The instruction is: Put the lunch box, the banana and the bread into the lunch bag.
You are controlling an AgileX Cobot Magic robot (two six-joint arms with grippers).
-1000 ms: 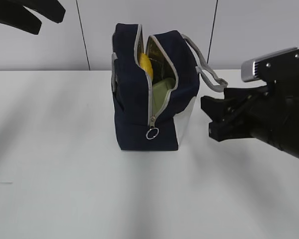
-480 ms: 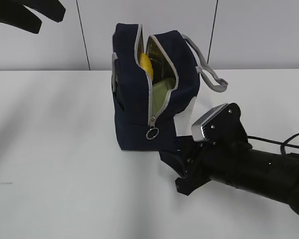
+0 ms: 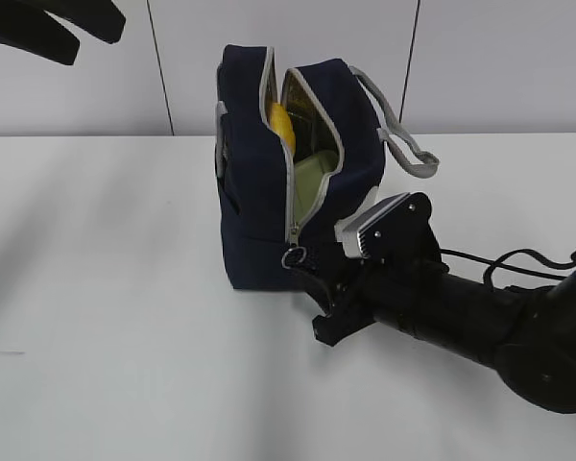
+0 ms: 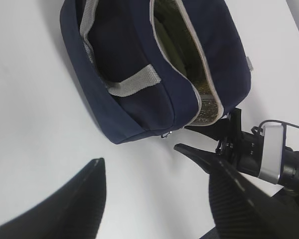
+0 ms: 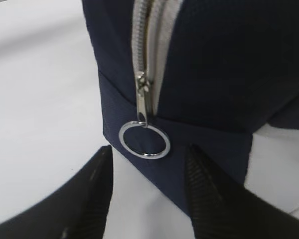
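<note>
Standing upright near the middle of the white table, the lunch bag has its zipper run open from the top edge down to the slider. We can see the banana and the green lid of the lunch box through the gap; the bread is not visible in any view.

We judge the bag to be soft fabric that folds under side pressure, now weighted by its contents, so it should stay put under a light pull but may tip or slide under a hard one. The best hold for closing is the ring pull, a thin metal loop hanging from the slider near the bottom of the front seam. It is small and smooth, so a pinch must be centred or it will slip out. The grey strap is the place to lift from.

The right gripper has its fingers spread, one on each side of the ring and just below it, not yet touching. The left gripper is also spread and hangs high, well apart from the bag.

Compared with one second ago, the right arm has dropped from beside the bag's right face to table level and swung in to the zipper.
</note>
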